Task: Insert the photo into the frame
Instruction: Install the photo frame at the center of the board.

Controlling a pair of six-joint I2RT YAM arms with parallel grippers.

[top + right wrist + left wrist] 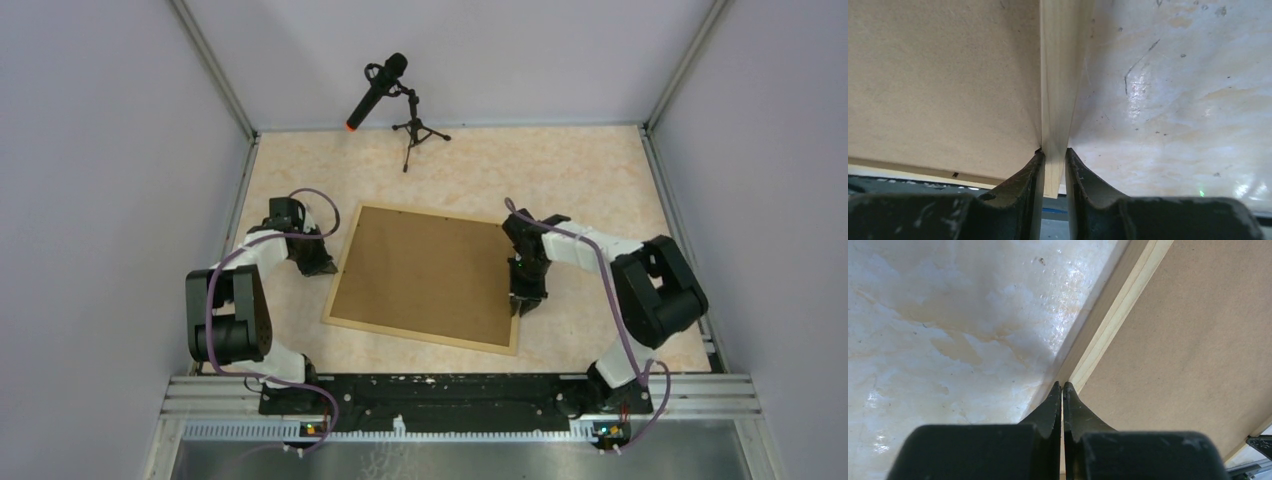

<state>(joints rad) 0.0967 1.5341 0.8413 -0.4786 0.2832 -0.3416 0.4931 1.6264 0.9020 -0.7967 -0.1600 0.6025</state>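
Right gripper point(1054, 152) pinches frame point(420, 337) rail

Its jaws clamp the right wooden strip, likely to steady or lift it. Left gripper point(1062, 385), fingers pressed together, noses against the opposite strip, holding nothing. Frame lies flat on the table point(580, 170), brown board point(425, 270) filling it. Photo is nowhere in sight, perhaps under that board.

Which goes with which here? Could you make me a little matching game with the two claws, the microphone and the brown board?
Things:
1. left gripper
2. right gripper
3. microphone
4. brown backing board

States:
a) lying flat inside the frame
b) shut, tips beside the frame's edge
c) on a tripod at the table's far side
d) clamped on the frame's wooden strip

Pairs: 1-b; 2-d; 3-c; 4-a
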